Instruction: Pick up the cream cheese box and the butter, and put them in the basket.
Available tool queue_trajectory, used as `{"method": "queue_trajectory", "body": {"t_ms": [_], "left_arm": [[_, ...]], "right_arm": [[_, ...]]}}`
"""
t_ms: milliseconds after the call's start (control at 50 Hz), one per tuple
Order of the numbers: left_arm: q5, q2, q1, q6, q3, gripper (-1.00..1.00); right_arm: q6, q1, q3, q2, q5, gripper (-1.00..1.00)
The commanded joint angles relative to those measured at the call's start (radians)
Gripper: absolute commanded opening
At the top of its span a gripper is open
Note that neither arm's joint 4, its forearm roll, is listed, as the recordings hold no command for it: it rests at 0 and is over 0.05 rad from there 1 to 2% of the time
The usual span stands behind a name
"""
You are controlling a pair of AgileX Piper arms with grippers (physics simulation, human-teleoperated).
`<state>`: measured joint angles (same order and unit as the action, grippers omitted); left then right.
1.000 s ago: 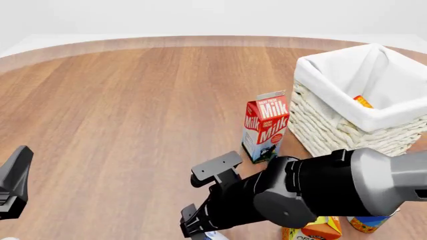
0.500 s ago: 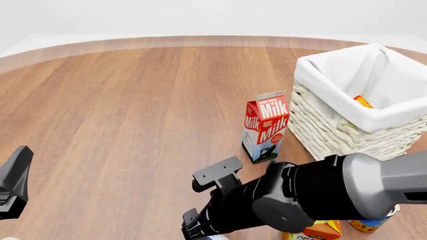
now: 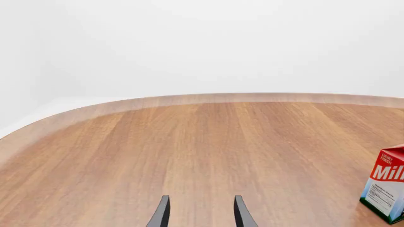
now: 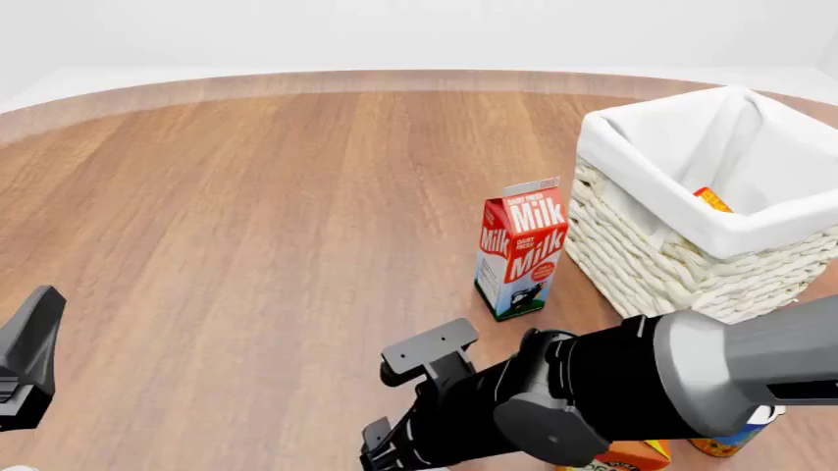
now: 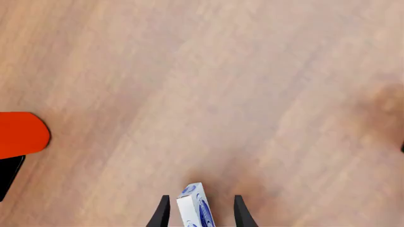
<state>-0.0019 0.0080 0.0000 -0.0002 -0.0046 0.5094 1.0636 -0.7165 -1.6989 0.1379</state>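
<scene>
The right pincer (image 5: 198, 213) is straddling the cream cheese box (image 5: 194, 208) at the near edge of the counter (image 4: 262, 216), jaws apart, seemingly not yet gripping. The butter (image 4: 711, 199) is lying in the basket (image 4: 654, 245) already. The left pincer (image 3: 199, 213) is idling open, empty

The table (image 4: 262, 226) is matt wood-grain. The basket (image 4: 654, 245) is rough woven wicker with a smooth white cloth liner (image 4: 694, 157). The milk carton (image 4: 521, 260) looks like printed paperboard.
</scene>
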Motion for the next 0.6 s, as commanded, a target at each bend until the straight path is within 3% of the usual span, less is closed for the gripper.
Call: {"method": "queue_trajectory", "body": {"t_ms": [20, 240, 260, 420, 600], "left_arm": [[0.0, 0.0, 0.0, 0.0, 0.0, 1.0], [0.001, -0.001, 0.0, 0.0, 0.0, 1.0], [0.001, -0.001, 0.0, 0.0, 0.0, 1.0], [0.002, -0.002, 0.0, 0.0, 0.0, 1.0], [0.002, -0.002, 0.0, 0.0, 0.0, 1.0]], "right_arm": [[0.012, 0.006, 0.013, -0.015, -0.023, 1.0], [0.031, 0.026, 0.015, -0.017, -0.031, 1.0], [0.031, 0.026, 0.016, -0.015, -0.032, -1.0], [0.041, 0.023, 0.025, -0.012, -0.04, -1.0], [0.001, -0.014, 0.005, 0.018, -0.003, -1.0]]}}
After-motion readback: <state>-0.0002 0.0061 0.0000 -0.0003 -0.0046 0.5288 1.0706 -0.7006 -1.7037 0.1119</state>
